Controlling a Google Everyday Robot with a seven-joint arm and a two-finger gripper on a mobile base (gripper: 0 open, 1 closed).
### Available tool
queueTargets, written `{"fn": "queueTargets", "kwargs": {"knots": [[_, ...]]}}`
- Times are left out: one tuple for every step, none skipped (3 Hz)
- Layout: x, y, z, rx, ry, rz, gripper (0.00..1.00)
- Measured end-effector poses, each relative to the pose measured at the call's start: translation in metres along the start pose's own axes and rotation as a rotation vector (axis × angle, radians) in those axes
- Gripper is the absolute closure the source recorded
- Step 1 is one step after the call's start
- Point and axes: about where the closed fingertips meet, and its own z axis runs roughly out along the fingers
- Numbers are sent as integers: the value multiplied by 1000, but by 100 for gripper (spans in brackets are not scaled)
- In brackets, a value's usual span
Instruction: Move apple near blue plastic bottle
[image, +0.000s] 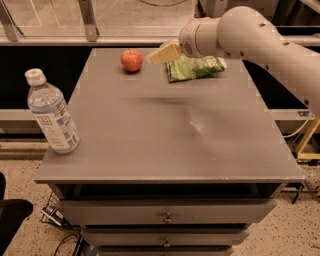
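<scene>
The red-orange apple (131, 60) sits near the far edge of the grey table (165, 145), left of middle. The blue plastic bottle (51, 113) stands upright at the table's left front, far from the apple. My gripper (162, 53) reaches in from the right on a white arm (250, 35) and hovers just right of the apple, above the table. It is in front of the left end of a green snack bag (195, 67).
The table has drawers (167, 217) below its front edge. A metal rail and glass panel (90, 20) run behind the table. A yellow frame (307, 142) stands at the right on the speckled floor.
</scene>
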Motion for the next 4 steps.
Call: {"fn": "queueTargets", "kwargs": {"knots": [[6, 0, 46, -25, -13, 45, 0], [7, 3, 84, -77, -65, 89, 0], [-2, 12, 108, -134, -126, 108, 0], [-6, 27, 130, -189, -162, 130, 0]]}}
